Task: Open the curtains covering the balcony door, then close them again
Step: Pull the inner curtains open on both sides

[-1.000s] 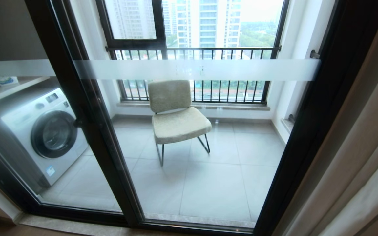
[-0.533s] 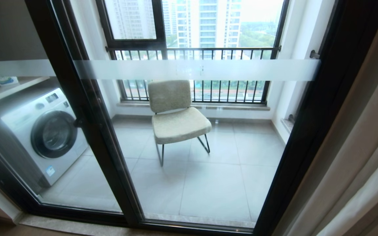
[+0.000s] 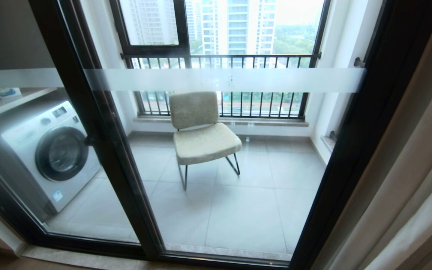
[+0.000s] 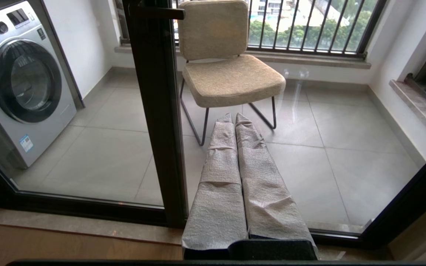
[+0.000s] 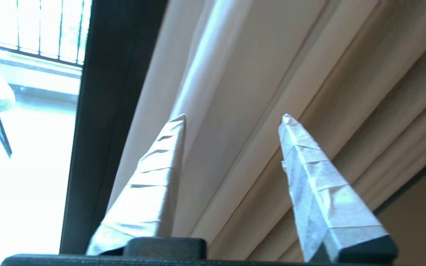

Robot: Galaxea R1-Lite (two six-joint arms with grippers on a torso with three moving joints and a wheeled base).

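The curtains (image 3: 407, 180) hang bunched at the right, leaving the balcony door (image 3: 223, 157) uncovered: opening looks done, closing remains. The right gripper (image 5: 231, 122) faces the folds with fingers apart, gripping nothing; the left gripper (image 4: 234, 122) is closed, empty.

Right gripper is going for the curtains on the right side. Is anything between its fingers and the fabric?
Nothing visible. The right gripper points straight at the curtains, fingers spread with folds of fabric showing between them and no object in front. The balcony door frame lies off to one side, outside the fingers.
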